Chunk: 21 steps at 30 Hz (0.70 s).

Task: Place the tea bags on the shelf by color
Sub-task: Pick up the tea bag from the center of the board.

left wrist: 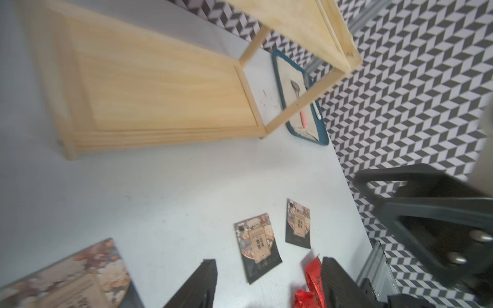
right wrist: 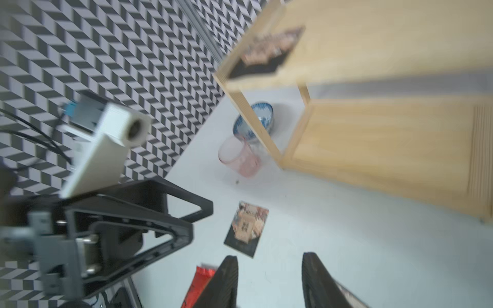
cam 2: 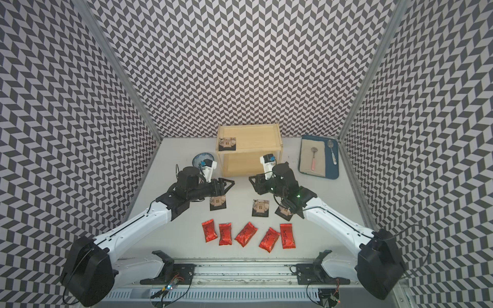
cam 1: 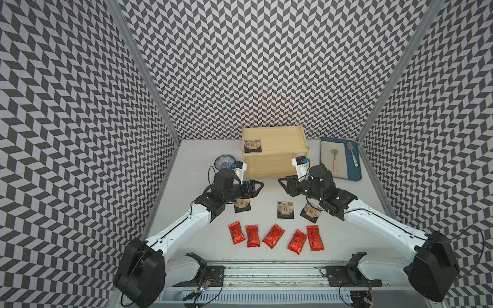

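- Five red bags (cam 1: pixel 273 236) lie in a row behind the jaws.
- Three black bags (cam 1: pixel 285 210) lie nearer, one just beside the left jaws.
- Left and right jaws are spread and empty.
- The shelf (cam 1: pixel 282 138) stands ahead, with a fourth black bag (cam 1: pixel 252 145) on its top board.

The right arm (cam 2: pixel 333 218) partly hides a black tea bag (cam 2: pixel 283 212).

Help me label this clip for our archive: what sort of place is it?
Most likely a robot test cell: chevron-patterned walls box in a white table, the left arm and right arm are mounted at its front edge, and red tea bags lie in a neat row.
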Tool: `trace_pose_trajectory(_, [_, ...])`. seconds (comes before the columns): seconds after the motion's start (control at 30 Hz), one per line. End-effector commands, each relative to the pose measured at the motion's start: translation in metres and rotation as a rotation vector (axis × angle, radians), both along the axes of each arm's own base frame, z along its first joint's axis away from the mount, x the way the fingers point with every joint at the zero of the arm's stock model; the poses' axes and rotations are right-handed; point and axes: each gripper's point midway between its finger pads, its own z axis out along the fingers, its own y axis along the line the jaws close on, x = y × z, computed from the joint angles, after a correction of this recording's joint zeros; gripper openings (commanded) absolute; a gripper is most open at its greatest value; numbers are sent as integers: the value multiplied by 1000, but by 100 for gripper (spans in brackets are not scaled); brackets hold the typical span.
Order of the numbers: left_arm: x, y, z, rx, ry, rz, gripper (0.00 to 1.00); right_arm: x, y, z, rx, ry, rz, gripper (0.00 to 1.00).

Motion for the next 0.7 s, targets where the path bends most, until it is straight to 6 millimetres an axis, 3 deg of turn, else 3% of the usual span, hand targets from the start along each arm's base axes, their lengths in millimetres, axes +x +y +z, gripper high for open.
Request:
trace_pose_trajectory(0.0, [-9, -41, -9, -5, -14, -90, 67, -8, -10, -31, 29, 32, -46, 38])
trace_pose_trajectory(0.1, [-10, -63, -30, 31, 27, -137, 61, -21, -14, -72, -4, 119, -31, 36])
trace_pose_trajectory(0.2, [-12, -71, -43, 28, 45, -141, 60, -27, -20, -95, -24, 148, -36, 34])
trace_pose_trajectory(0.47, [-6, -72, -60, 45, 78, -131, 58, -35, -35, -131, -66, 196, -62, 30])
trace_pose_trajectory(0.67, [-5, -70, -68, 57, 92, -129, 58, -39, -39, -148, -66, 221, -69, 29])
